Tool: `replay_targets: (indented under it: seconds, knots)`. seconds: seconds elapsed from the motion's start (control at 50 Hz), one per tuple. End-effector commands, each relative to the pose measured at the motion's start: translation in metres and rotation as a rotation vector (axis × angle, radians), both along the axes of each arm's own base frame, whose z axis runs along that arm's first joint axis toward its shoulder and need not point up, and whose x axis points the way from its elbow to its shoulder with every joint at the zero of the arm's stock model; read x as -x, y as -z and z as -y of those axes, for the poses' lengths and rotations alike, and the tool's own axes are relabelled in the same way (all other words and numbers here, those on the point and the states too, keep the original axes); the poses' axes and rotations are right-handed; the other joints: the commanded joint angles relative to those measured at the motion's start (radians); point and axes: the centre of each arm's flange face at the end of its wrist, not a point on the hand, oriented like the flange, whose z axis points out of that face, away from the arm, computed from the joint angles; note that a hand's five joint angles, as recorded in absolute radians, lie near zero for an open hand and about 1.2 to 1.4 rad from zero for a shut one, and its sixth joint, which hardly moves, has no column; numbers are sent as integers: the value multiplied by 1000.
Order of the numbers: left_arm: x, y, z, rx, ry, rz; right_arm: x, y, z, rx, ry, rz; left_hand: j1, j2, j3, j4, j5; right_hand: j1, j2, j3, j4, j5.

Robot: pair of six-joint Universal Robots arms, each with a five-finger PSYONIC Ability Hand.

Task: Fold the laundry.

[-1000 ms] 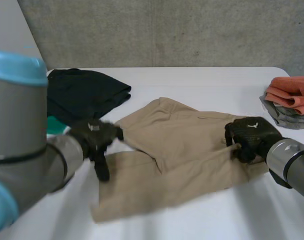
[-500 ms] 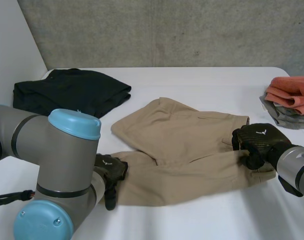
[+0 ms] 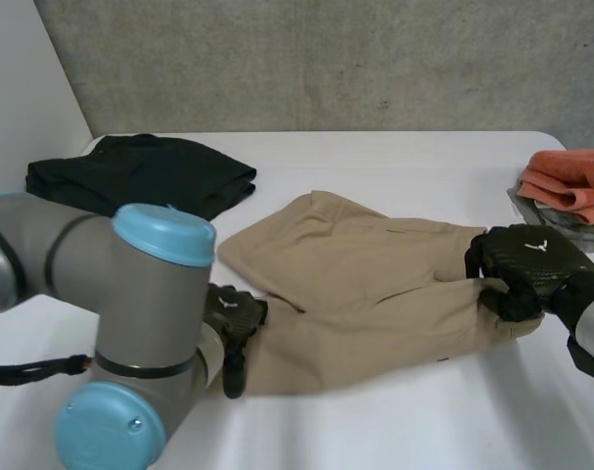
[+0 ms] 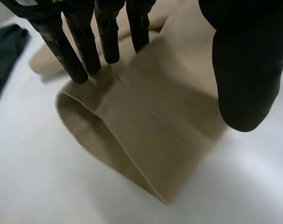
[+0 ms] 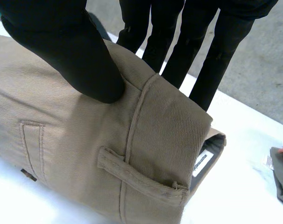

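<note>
Head view has the tan trousers [image 3: 365,294] stretched across the middle of the white surface [image 3: 394,157], waist held up off it toward the robot's right and the leg end toward its left. The right hand [image 3: 522,269] is at the waist end; in the right wrist view its thumb presses down on top of the waistband [image 5: 174,135], just beside a belt loop [image 5: 136,177], while its straight fingers reach down the far side of the cloth, so the waistband is pinched between them. The left hand [image 3: 233,323] is at the leg end; in the left wrist view its fingers are straight with their tips resting on the cloth near the open hem [image 4: 99,140], the thumb held apart above it, gripping nothing. A black garment [image 3: 150,176] lies at the far left corner, well apart from the trousers. At the right edge an orange cloth [image 3: 571,181] sits on a folded grey cloth [image 3: 556,223], near the right hand.
</note>
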Motion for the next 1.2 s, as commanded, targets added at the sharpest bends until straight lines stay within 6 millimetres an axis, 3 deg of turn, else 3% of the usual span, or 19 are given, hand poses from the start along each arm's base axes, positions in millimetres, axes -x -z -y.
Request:
replay_targets:
  seconds: [0.02, 0.04, 0.14, 0.2, 0.32, 0.4, 0.48, 0.58, 0.66, 0.8, 0.88, 0.9, 0.98, 1.12, 1.14, 1.16, 1.18, 1.2]
  knots:
    - [4, 6, 7, 27, -15, 12, 4, 0, 3, 2, 9, 35, 895, 902, 903, 907, 910, 262, 218, 199, 197, 200]
    - [3, 4, 8, 32, -21, 13, 4, 0, 3, 2, 7, 33, 1034, 1041, 1042, 1045, 1048, 262, 218, 199, 197, 200]
    - [-4, -19, 8, 78, -48, -11, 1, 2, 3, -1, -12, 8, 1035, 1042, 1043, 1047, 1050, 262, 218, 199, 197, 200]
    - [-13, -32, -7, 73, -17, 3, 1, 12, 2, -40, -42, -62, 1035, 1042, 1043, 1047, 1050, 262, 218, 199, 197, 200]
    - [-35, -23, -54, -54, 165, 219, 12, 25, -19, -217, -227, -383, 1035, 1042, 1043, 1047, 1050, 262, 218, 199, 197, 200]
    - [-45, -13, -68, -141, 221, 316, 17, 29, -39, -335, -435, -550, 1035, 1042, 1043, 1047, 1050, 262, 218, 199, 197, 200]
    - [-43, -6, -65, -184, 221, 336, 17, 33, -41, -400, -478, -578, 1035, 1042, 1043, 1047, 1050, 262, 218, 199, 197, 200]
    - [-30, -18, -42, -118, 192, 291, 10, 34, -30, -355, -438, -588, 1035, 1042, 1043, 1047, 1050, 262, 218, 199, 197, 200]
    - [-15, -40, -15, -14, 160, 207, 0, 29, -11, -240, -348, -541, 1035, 1042, 1043, 1047, 1050, 262, 218, 199, 197, 200]
    - [17, -73, 57, 258, 81, 28, -21, 20, 36, 26, -148, -391, 1035, 1042, 1043, 1047, 1050, 262, 218, 199, 197, 200]
    - [33, -70, 101, 389, 60, -13, -30, 19, 66, 188, -21, -329, 1035, 1042, 1043, 1047, 1050, 262, 218, 199, 197, 200]
    - [38, -65, 118, 435, 56, -11, -31, 19, 73, 222, 4, -320, 1035, 1042, 1043, 1047, 1050, 262, 218, 199, 197, 200]
    - [52, -44, 153, 522, 64, -9, -41, 32, 110, 393, 92, -296, 1035, 1042, 1043, 1047, 1050, 262, 218, 199, 197, 200]
    - [73, -17, 183, 651, 125, -41, -48, 65, 156, 502, 111, -321, 1035, 1042, 1043, 1047, 1050, 262, 218, 199, 197, 200]
    - [74, -16, 187, 670, 127, -51, -48, 70, 159, 502, 108, -318, 931, 938, 939, 942, 945, 174, 130, 112, 110, 112]
    - [76, -15, 193, 705, 122, -74, -51, 81, 165, 496, 102, -309, 407, 413, 415, 418, 421, -704, -749, -767, -769, -766]
    - [76, -15, 196, 723, 117, -87, -53, 84, 167, 497, 101, -305, -8, -2, -1, 3, 6, -960, -1004, -1023, -1024, -1022]
    - [76, -17, 198, 736, 113, -97, -56, 88, 168, 492, 97, -301, -187, -180, -179, -175, -172, -960, -1004, -1023, -1024, -1022]
